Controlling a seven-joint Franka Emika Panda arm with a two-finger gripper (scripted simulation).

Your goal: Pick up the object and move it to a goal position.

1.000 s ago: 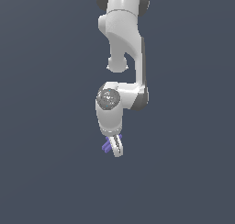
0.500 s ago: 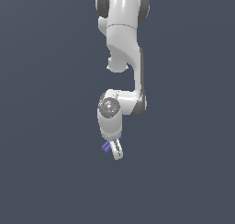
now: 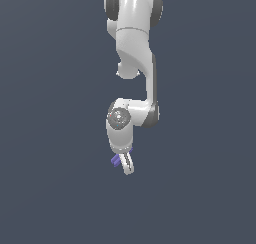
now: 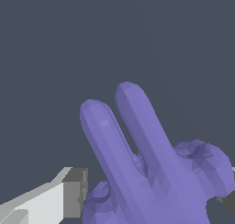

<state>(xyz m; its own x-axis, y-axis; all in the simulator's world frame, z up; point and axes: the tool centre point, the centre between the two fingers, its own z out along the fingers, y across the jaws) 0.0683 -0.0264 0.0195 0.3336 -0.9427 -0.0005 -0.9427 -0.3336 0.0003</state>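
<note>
Exterior view, tool (image 3: 125,164) slightly lower, arm straighter, object (image 3: 116,160) clamped

- The arm (image 3: 134,63) hangs down the middle of the exterior view, with the gripper (image 3: 125,164) at its lower end.
- The object (image 3: 116,160) sits between the gripper's fingers, sticking out toward the exterior view's left.
- In the wrist view, one finger (image 4: 50,201) lies just beside the object (image 4: 151,172).
</note>
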